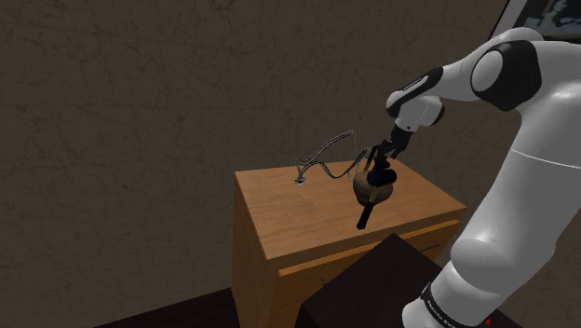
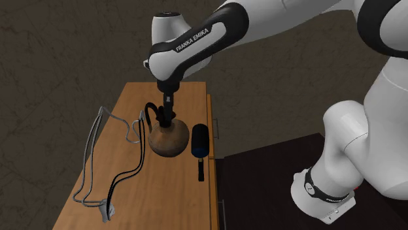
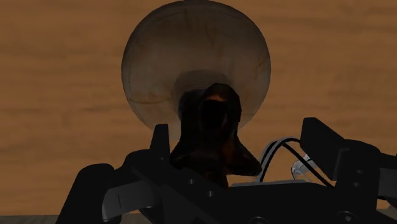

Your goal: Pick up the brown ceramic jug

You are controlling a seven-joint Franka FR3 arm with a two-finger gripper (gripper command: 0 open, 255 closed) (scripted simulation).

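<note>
**Gripper at the jug's neck, lift not yet made**

Shows a round-bellied brown jug (image 2: 169, 140) with a dull, mottled surface, a dark narrow neck and a dark looped handle. Rests on the grained wooden top of a cabinet (image 2: 163, 196). Directly above the jug, the black gripper (image 2: 168, 108), its fingers (image 3: 161, 143) spread apart on either side of the neck and clasping nothing. Looks reached but not gripped, with closing and lifting left to do. Just beside the jug, a black-and-blue cylinder (image 2: 199, 147), smooth and torch-like. Near the jug on its other side, thin looping wires (image 2: 104, 209).
</note>
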